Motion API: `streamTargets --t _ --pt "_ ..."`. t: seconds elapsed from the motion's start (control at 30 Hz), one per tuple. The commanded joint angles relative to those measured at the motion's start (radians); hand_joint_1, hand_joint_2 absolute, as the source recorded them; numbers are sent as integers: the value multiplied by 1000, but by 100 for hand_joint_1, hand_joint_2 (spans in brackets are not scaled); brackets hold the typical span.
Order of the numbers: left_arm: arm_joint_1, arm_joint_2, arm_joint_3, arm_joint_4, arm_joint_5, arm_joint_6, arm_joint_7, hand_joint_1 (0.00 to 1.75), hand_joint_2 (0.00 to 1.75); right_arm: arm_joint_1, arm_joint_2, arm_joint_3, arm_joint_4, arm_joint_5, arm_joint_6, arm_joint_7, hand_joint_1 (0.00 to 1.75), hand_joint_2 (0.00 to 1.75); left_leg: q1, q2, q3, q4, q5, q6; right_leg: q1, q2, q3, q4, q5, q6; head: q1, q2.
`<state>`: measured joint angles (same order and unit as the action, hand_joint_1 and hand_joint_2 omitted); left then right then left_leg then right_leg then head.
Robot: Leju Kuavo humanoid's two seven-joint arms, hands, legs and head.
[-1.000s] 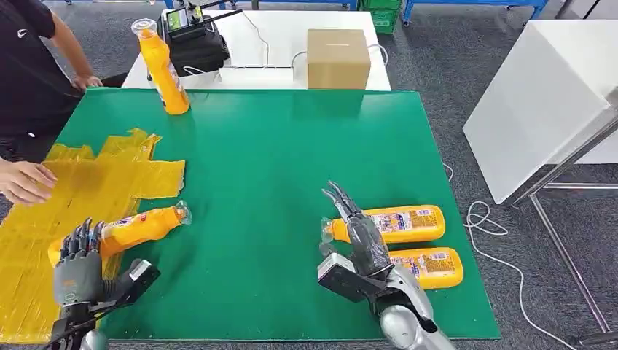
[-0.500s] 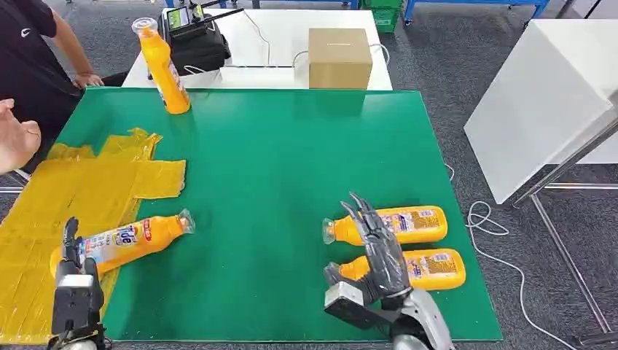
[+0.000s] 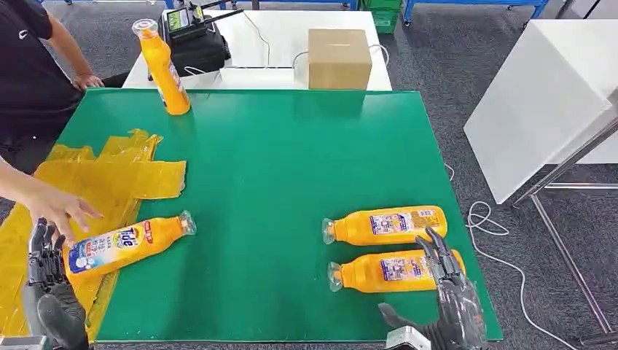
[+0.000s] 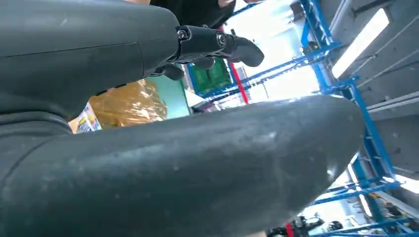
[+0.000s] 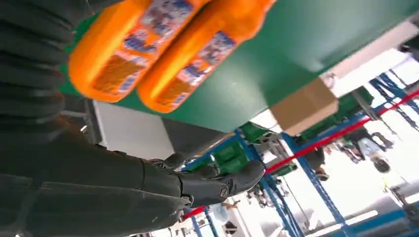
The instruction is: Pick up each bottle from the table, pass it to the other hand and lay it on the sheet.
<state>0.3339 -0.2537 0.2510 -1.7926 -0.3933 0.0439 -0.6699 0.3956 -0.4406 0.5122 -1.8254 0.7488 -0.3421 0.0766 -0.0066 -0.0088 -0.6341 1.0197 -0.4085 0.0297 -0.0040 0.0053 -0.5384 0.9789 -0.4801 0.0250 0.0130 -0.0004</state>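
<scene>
Green matting [image 3: 291, 182] is covering the table I am watching, with a yellow sheet [image 3: 95, 182] lying toward nine o'clock. One bottle [image 3: 124, 244] is lying at the sheet's edge near seven o'clock, a person's hand [image 3: 58, 208] reaching just above it. Two more bottles [image 3: 386, 224] [image 3: 393, 270] are lying side by side toward four o'clock, and an upright bottle [image 3: 164, 69] is standing at eleven o'clock. My left hand [image 3: 47, 292] is hovering empty, fingers apart, beside the sheet bottle. My right hand [image 3: 452, 306] is hanging open by the nearer bottle, gripping nothing.
</scene>
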Motion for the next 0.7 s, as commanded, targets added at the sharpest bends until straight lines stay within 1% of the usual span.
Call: streamTargets --t 0.03,0.07,0.1,0.13,0.17,0.2,0.27,0.3,0.33,0.37,0.4,0.43,0.47,0.5,0.53,0.57,0.6,0.63,0.67,0.7 --pt "-37 53 -98 51 55 -30 22 0 0 -19 122 -421 197 0 211 -172 0 175 0 0 7 -4 0 -2 0 -2 8 -4 0 0 0 0" --pt "-41 60 -106 56 56 -28 22 0 0 -37 131 -444 228 -1 240 -187 0 175 0 0 5 -3 0 -2 0 -1 5 -4 1 0 0 0" --pt "-45 65 -113 60 58 -27 21 0 0 -48 139 -465 251 4 257 -203 0 175 0 0 6 -4 0 -2 0 -1 7 -4 0 0 0 0" --pt "-49 73 -121 66 60 -25 21 0 0 -64 144 -480 281 10 285 -209 0 175 0 0 4 -3 1 -1 0 -1 4 -3 1 0 0 0" --pt "-51 75 -122 68 61 -23 21 0 0 -71 148 -488 295 12 290 -217 0 175 0 0 6 -4 1 -2 0 -1 7 -4 1 0 0 0" --pt "-51 77 -123 70 62 -21 20 0 0 -77 152 -495 307 15 293 -227 0 175 0 0 4 -2 1 -1 0 0 4 -3 1 0 0 0" --pt "-57 83 -128 78 71 -19 19 0 0 -95 156 -504 345 40 319 -225 0 175 0 0 8 -4 0 -2 0 -1 8 -4 0 0 0 0" --pt "-57 83 -128 78 71 -19 19 0 0 -95 156 -504 345 40 319 -225 0 175 0 0 6 -3 0 -2 0 -1 6 -4 1 0 0 0" --pt "-62 87 -131 86 71 -19 19 0 0 -113 155 -502 376 47 328 -227 0 175 0 0 9 -4 0 -2 0 -1 9 -5 0 0 0 0" --pt "-66 91 -134 90 72 -18 19 0 0 -126 154 -497 398 51 341 -230 0 175 0 0 6 -3 0 -2 0 -1 7 -4 0 0 0 0" --pt "-68 92 -136 93 74 -18 18 0 0 -134 152 -493 412 56 348 -230 0 175 0 1 9 -4 0 -2 0 0 9 -4 0 0 0 0" --pt "-75 96 -138 100 77 -17 18 0 0 -153 149 -475 447 69 365 -230 0 175 0 1 6 -3 0 -2 0 0 6 -4 1 0 0 0" --pt "-78 97 -139 104 80 -17 18 0 0 -161 149 -466 461 73 370 -232 0 175 0 0 8 -4 0 -2 0 -1 9 -4 0 0 0 0" --pt "-80 98 -139 107 80 -17 18 0 0 -167 151 -461 472 75 371 -232 0 175 1 1 5 -3 0 -1 1 0 6 -3 1 0 0 0" --pt "-82 99 -141 109 81 -16 18 0 0 -175 153 -447 488 78 373 -234 0 175 0 1 8 -4 0 -2 0 0 8 -4 1 0 0 0" --pt "-83 100 -143 111 81 -15 18 0 0 -181 153 -432 498 84 376 -235 0 175 0 1 6 -3 0 -1 1 0 7 -3 1 0 0 0" --pt "-84 101 -145 111 81 -15 18 0 0 -184 153 -425 504 85 376 -235 0 175 0 1 8 -3 0 -2 1 0 8 -4 0 0 0 0" --pt "-84 101 -146 112 82 -14 18 0 0 -189 153 -413 511 86 376 -234 0 175 0 1 5 -2 0 -1 1 0 5 -3 1 0 -1 0" --pt "-85 103 -148 113 83 -13 18 0 0 -199 152 -392 527 86 378 -234 0 175 0 1 7 -3 0 -2 0 0 8 -4 0 0 -1 0" --pt "-86 104 -148 113 84 -12 18 0 0 -203 152 -383 532 89 377 -232 0 175 1 1 4 -2 0 -1 1 1 5 -2 1 0 -1 0"
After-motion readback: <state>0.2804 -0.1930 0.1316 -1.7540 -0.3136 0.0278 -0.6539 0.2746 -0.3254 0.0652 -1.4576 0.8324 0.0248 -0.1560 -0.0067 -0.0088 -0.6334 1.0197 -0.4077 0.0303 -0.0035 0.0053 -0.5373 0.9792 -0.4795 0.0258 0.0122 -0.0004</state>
